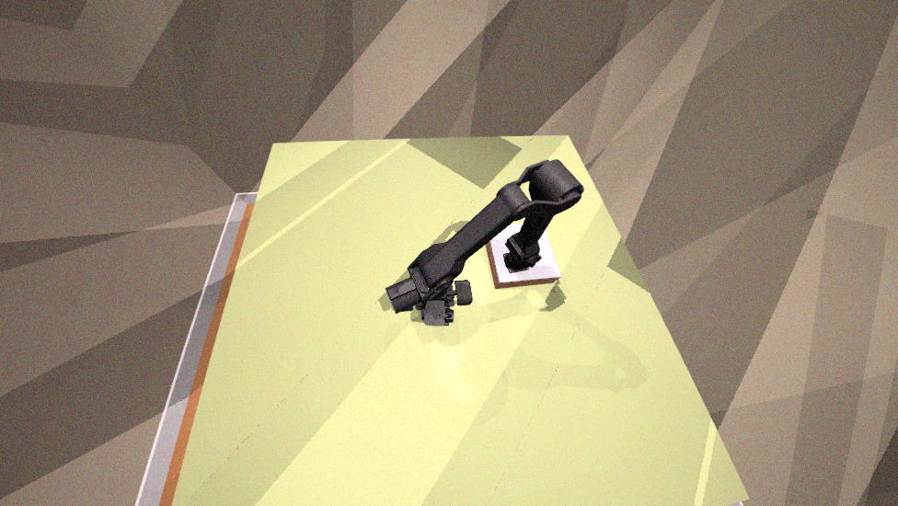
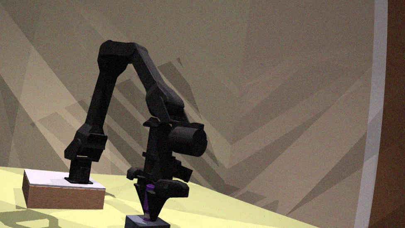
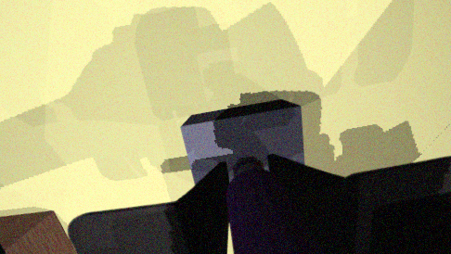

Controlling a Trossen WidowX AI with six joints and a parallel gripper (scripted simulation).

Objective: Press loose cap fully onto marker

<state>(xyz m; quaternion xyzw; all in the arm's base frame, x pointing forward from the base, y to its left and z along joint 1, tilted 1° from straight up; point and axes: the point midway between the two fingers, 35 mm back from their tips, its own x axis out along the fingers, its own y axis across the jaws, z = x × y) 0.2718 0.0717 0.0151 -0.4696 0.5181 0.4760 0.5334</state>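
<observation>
- yellow-green table (image 2: 254,209) under angular tan walls; wooden base plinth (image 2: 63,195) well left of the jaws.
- gripper (image 2: 150,211) clamped on purple cap (image 2: 147,198), directly above grey holder block (image 2: 147,222).
- marker hidden; pressing step likely; next, release and retreat.
</observation>
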